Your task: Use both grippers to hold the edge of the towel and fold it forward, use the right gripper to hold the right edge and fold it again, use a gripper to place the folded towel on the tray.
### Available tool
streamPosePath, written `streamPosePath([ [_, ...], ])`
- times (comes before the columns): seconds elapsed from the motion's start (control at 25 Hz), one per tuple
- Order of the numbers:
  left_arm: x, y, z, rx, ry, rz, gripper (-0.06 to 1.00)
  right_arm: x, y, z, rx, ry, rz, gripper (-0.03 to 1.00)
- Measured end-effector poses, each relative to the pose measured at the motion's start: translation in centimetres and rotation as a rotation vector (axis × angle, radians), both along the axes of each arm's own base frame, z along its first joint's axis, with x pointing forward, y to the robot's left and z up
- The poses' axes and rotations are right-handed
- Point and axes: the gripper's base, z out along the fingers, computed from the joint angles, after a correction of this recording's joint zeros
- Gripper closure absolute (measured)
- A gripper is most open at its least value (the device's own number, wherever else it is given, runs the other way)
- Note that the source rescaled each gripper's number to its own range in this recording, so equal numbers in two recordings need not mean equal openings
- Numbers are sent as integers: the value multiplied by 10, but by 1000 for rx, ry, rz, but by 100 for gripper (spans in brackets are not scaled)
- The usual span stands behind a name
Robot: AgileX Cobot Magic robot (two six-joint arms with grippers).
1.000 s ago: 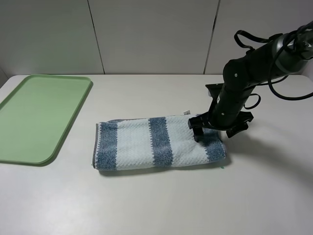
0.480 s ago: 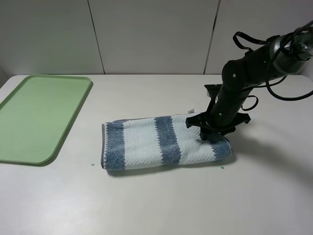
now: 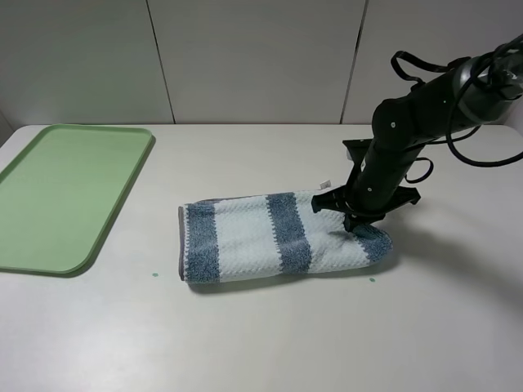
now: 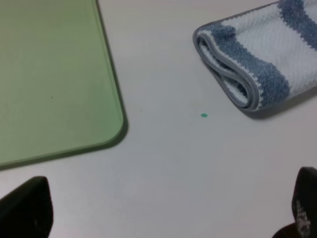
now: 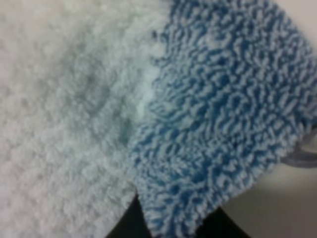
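Just right of centre, my right gripper (image 3: 353,219) pinches the towel (image 3: 270,237) at its right end; my left gripper (image 4: 163,213) hangs wide open; the tray (image 3: 65,188) lies far left.

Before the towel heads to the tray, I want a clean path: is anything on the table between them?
Nothing visible does: only bare table, with one tiny green speck, lies between the towel and the tray.

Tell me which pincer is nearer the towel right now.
Right. The right pincer is shut on the towel at its right end. The left pincer stands open, apart from the towel's left end, with table showing between them, near the tray corner.
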Motion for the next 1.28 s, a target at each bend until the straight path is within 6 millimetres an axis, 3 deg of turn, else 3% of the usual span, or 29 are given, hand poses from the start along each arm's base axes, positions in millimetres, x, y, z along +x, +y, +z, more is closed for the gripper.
streamPosePath([
  [0.44,0,0,0,0,0,0,-2,-7,-10,42,-65,-37,55,94],
  [1.28,0,0,0,0,0,0,-2,-21,-34,88,-259,-50,81,94],
])
